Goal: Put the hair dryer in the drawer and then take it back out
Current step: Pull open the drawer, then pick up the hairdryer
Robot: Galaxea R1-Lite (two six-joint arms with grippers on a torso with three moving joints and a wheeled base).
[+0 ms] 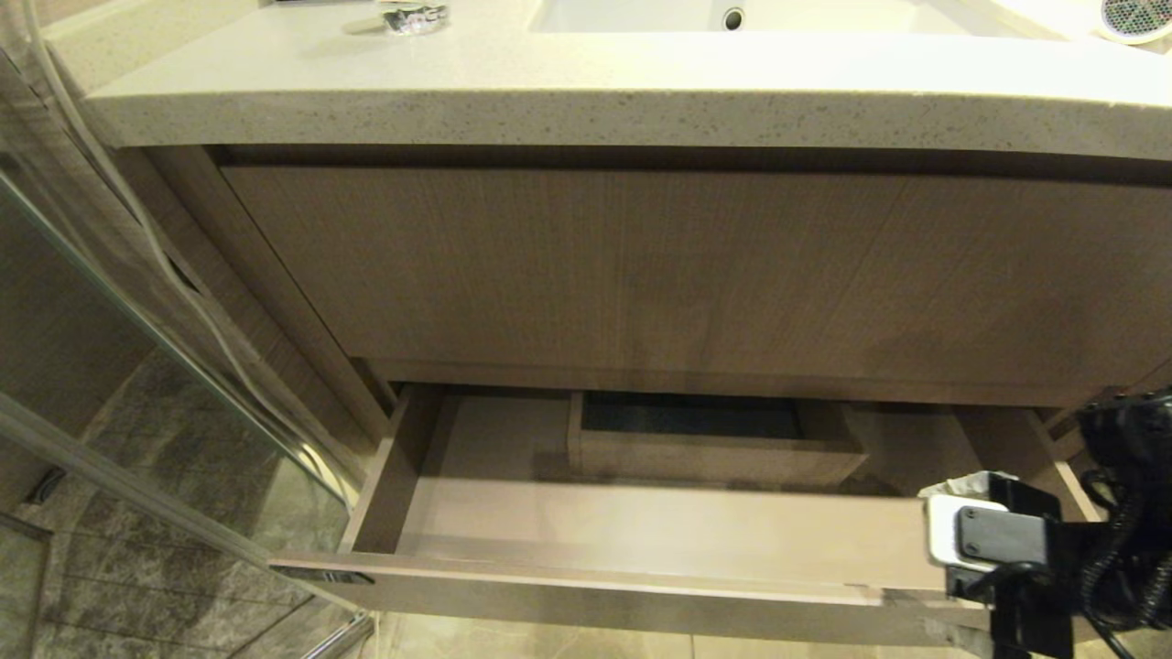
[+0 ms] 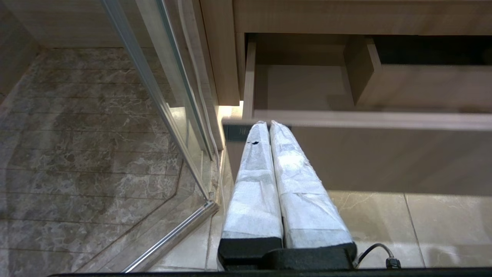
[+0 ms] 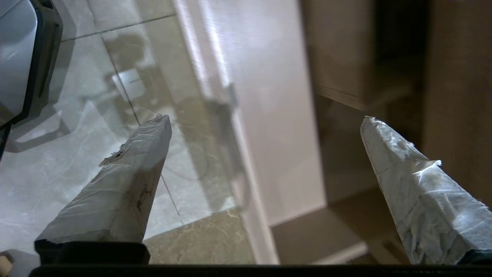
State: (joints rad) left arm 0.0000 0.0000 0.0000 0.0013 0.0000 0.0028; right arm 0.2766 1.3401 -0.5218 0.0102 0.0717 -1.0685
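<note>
Drawer first: it stands pulled out under the vanity counter, its pale floor bare around the boxed cutout. Up on that counter, at the far right edge by the sink, only the grey mesh grille of the hair dryer shows. So, judging by this, the opening is not yet done, and placing and retrieving both remain. The right gripper hangs over the drawer's front right corner, its 2 fingers spread wide and empty. The left gripper sits parked low, fingers pressed together on nothing.
</note>
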